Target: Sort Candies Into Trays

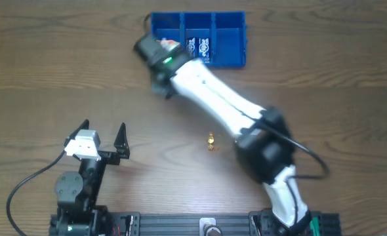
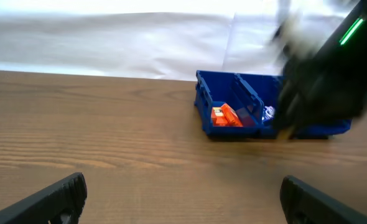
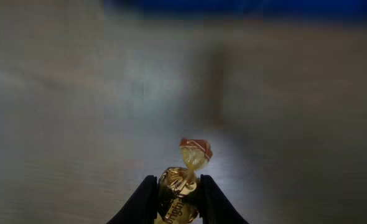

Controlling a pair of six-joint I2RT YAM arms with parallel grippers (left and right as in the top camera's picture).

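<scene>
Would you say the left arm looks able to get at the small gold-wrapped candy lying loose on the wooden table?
Probably yes: the gold-wrapped candy lies on bare wooden table, left of the white right arm, and the left gripper is open with nothing between them.

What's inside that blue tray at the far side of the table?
The blue tray holds orange candies in one end compartment and dark-wrapped candies in the middle; the other end looks bare. The right arm covers part of the orange compartment.
</scene>
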